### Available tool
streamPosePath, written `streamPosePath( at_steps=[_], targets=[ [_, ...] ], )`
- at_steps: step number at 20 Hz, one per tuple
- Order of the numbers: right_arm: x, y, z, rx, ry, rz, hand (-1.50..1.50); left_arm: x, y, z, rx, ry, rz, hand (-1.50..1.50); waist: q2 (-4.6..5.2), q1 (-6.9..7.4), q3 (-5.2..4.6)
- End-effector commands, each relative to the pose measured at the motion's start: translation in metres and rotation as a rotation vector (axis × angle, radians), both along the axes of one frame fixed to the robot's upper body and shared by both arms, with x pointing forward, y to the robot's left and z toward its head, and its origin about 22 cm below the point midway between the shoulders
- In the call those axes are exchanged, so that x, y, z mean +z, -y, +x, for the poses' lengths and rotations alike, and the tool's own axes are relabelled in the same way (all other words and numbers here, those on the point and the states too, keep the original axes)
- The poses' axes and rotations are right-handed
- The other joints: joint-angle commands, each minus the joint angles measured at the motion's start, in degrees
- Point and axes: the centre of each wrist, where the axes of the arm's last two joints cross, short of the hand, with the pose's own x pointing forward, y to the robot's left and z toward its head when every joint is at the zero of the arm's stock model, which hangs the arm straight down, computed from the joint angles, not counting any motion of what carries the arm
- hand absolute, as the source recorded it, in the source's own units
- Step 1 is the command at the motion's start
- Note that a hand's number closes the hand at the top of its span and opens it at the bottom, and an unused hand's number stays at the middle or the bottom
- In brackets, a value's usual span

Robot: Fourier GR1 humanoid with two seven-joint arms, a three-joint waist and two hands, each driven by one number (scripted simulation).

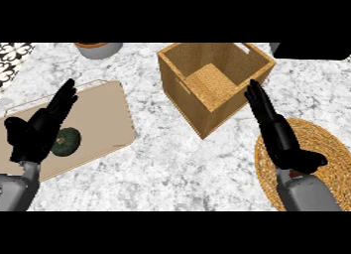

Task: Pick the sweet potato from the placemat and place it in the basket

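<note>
White-and-grey marble made up the table (171,168) you were working over. Your left hand (38,130) stood above the beige cutting board at the view's left, fingers straight and pointing up toward the far edge, thumb out to the side, holding nothing. Just beside that hand, on its right, a dark green, roundish object (66,141) lay on the cutting board; it did not sit where the sweet potato should be, and from its colour and shape you could not be sure it was one. Part of it was covered by the hand, so whether the two touched could not be told.

The wooden basket (215,79), an open square box with a cork-coloured floor, stood on the table between the two arms and further back, well apart from the green object. It appeared tilted toward you, one corner nearest. Nothing lay inside it.

Your right hand (277,131) rose just beside the basket's right corner, fingers straight and together, thumb sticking out low on the right, also holding nothing. Its forearm crossed a round woven straw placemat (332,154) at the lower right.

At the far edge a grey bowl with an orange rim (98,48) was cut by the frame, and a dark object (318,50) sat in the far right corner. Patterned tiles (6,62) showed at the far left.
</note>
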Motion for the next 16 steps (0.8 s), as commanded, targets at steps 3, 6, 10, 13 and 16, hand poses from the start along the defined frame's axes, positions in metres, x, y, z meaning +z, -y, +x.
streamPosePath(
  at_steps=[3,6,10,13,16],
  targets=[
    [0.018,0.028,0.025,0.439,-0.035,-0.122,1.5,-0.011,0.002,0.003,0.038,-0.015,0.029,0.0,1.85,0.03,0.14],
    [0.033,0.032,0.027,0.754,-0.055,-0.241,1.5,-0.01,-0.006,0.003,0.065,-0.053,0.06,0.0,2.32,2.41,0.24],
    [0.041,-0.002,-0.008,1.19,0.237,-0.012,-1.5,-0.027,-0.008,-0.001,0.109,-0.137,0.004,0.0,1.1,-1.76,0.42],
    [0.041,0.035,-0.03,1.114,0.372,-0.106,-1.5,-0.036,-0.005,-0.001,0.147,-0.165,0.009,0.0,0.72,-3.99,0.26],
    [0.072,0.063,-0.031,0.988,0.504,-0.372,-1.5,-0.031,-0.013,0.002,0.163,-0.157,0.027,0.0,0.55,-4.7,0.17]
  ],
)
